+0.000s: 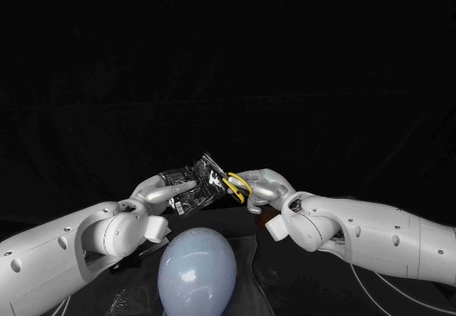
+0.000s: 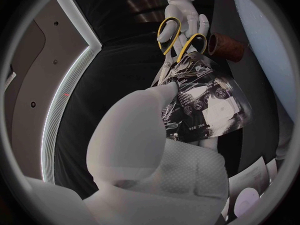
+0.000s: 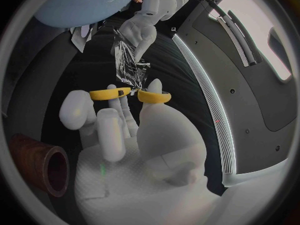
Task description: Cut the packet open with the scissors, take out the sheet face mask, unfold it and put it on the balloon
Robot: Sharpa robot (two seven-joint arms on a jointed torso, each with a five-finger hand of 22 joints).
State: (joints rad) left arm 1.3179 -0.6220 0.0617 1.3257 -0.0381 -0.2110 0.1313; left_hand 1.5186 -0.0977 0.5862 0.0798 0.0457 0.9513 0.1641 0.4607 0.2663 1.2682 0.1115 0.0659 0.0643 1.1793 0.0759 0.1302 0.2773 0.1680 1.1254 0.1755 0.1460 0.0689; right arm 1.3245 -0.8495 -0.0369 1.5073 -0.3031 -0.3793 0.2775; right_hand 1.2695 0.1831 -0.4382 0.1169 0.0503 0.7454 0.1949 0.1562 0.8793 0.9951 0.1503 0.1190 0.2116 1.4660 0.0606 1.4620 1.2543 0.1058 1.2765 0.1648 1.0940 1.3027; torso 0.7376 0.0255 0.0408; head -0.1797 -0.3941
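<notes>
My left hand (image 1: 159, 190) holds a black and silver packet (image 1: 197, 184) up above the table, fingers pinching its lower side. The packet (image 2: 203, 102) also shows in the left wrist view, and the packet (image 3: 130, 65) in the right wrist view. My right hand (image 1: 265, 188) grips yellow-handled scissors (image 1: 236, 184), fingers through the loops, at the packet's right edge. The scissors' handles (image 2: 180, 38) meet the packet's edge; the blades are partly visible. A pale blue balloon (image 1: 198, 270) lies near the front, below both hands.
A brown cylinder-shaped holder (image 3: 39, 162) stands near my right hand, the same holder (image 2: 225, 47) beside the scissors. White paper pieces (image 2: 253, 187) lie on the black table by the balloon (image 3: 87, 2).
</notes>
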